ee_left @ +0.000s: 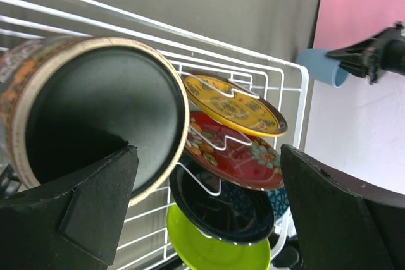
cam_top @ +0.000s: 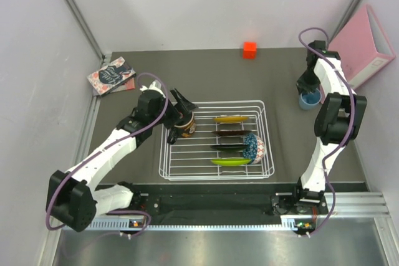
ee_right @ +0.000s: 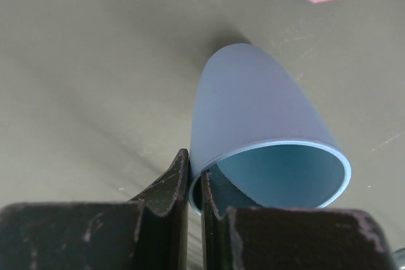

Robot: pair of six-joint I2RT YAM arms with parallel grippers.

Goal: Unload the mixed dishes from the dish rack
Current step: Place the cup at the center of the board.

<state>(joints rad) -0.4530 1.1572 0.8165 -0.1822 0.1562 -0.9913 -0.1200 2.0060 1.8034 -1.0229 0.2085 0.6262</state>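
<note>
The white wire dish rack [cam_top: 165, 154] holds a dark patterned mug [cam_top: 185, 126] standing upside down at its far left. To its right stand yellow [cam_top: 230, 118], reddish [cam_top: 230, 133], black [cam_top: 229, 147] and lime green [cam_top: 230, 161] plates and a blue patterned bowl [cam_top: 254, 147]. My left gripper [cam_top: 181, 107] is open just above the mug [ee_left: 95, 112], whose round end lies by the left finger [ee_left: 69, 219]. My right gripper [cam_top: 307, 87] is shut on the rim of the light blue cup [ee_right: 266, 112], low at the table right of the rack. One finger [ee_right: 168, 181] is outside the rim and the other is inside.
An orange-red cube [cam_top: 249, 49] sits at the back middle. A pink binder [cam_top: 368, 48] leans at the back right, close to the cup. A patterned booklet [cam_top: 111, 74] lies at the back left. Enclosure walls stand on both sides.
</note>
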